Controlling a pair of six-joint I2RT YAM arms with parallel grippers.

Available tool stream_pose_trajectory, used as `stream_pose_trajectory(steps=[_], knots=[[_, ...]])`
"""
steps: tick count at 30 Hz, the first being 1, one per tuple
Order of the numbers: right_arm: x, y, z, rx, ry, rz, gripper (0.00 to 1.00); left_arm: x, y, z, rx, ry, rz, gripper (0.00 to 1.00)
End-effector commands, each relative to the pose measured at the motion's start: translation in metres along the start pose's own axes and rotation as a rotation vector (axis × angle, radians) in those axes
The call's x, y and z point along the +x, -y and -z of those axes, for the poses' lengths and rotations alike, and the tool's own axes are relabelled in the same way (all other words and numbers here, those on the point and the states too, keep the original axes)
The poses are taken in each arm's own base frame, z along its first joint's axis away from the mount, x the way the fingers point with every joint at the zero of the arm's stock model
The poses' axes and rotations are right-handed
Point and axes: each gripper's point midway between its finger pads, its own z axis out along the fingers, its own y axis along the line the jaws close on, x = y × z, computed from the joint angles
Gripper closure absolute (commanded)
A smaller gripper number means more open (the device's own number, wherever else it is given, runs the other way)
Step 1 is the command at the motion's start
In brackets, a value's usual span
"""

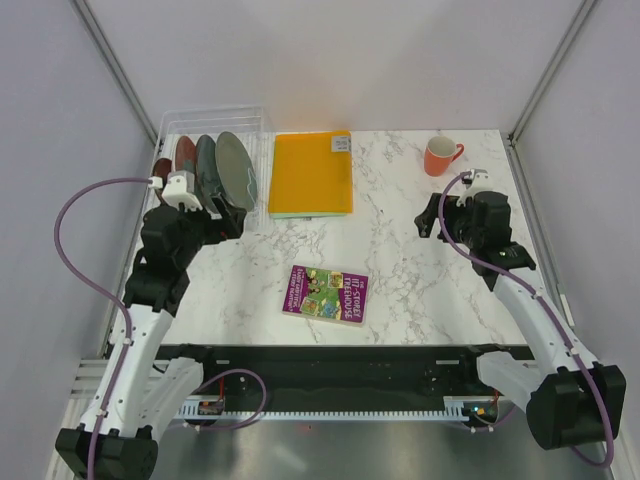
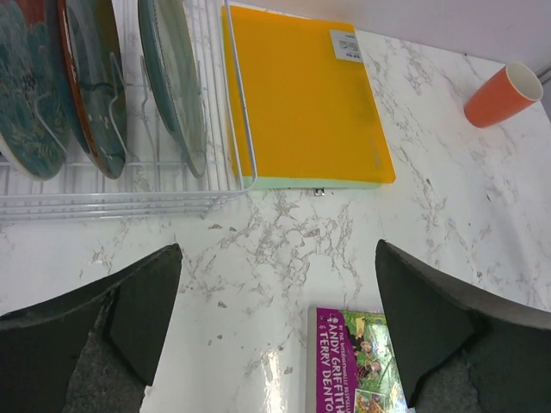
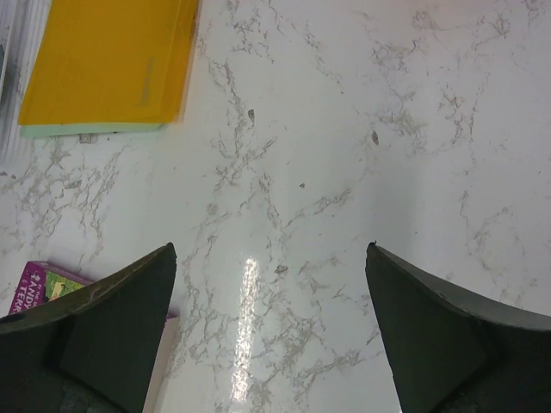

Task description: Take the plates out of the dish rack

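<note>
The clear dish rack [image 1: 215,114] stands at the back left with the plates upright in its wire dividers. From left to right they are a small dark red plate [image 1: 163,166], a red plate [image 1: 186,152], a dark teal plate [image 1: 207,162] and a grey-green plate [image 1: 237,165]. In the left wrist view, three plates show in the rack [image 2: 112,206]: teal-blotched [image 2: 26,103], dark teal [image 2: 90,86] and grey-green [image 2: 176,77]. My left gripper [image 1: 228,215] [image 2: 277,318] is open and empty, above the table just in front of the rack. My right gripper [image 1: 428,222] [image 3: 269,318] is open and empty over bare marble on the right.
An orange folder [image 1: 311,173] [image 2: 301,95] [image 3: 108,60] lies right beside the rack. An orange mug [image 1: 440,156] [image 2: 502,95] stands at the back right. A purple book [image 1: 326,293] [image 2: 357,361] [image 3: 39,284] lies near the table's middle front.
</note>
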Motion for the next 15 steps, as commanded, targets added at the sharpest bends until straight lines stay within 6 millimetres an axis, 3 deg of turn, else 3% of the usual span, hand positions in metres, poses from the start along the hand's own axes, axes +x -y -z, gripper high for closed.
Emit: stream_pose_trajectory(steps=[1, 4, 7, 10, 11, 15], knots=[[-0.014, -0.004, 0.001, -0.006, 0.023, 0.033, 0.02, -0.045, 0.006, 0.01, -0.021, 0.107, 0.014, 0.0], [-0.013, -0.002, 0.001, 0.006, 0.026, 0.019, 0.02, -0.057, 0.01, 0.009, -0.011, 0.131, -0.006, 0.0], [-0.014, 0.009, -0.006, 0.086, 0.014, -0.065, 0.02, -0.072, -0.002, 0.005, -0.097, 0.173, 0.066, 0.0], [-0.015, 0.01, -0.011, 0.094, 0.004, -0.07, 0.02, -0.074, 0.004, -0.02, -0.064, 0.111, 0.041, 0.0], [-0.015, 0.011, -0.012, 0.096, 0.002, -0.073, 0.02, -0.064, 0.006, -0.038, -0.043, 0.05, 0.009, 0.01], [-0.016, 0.001, -0.015, 0.042, -0.02, -0.047, 0.02, -0.078, 0.005, -0.068, -0.038, 0.087, -0.03, 0.1]])
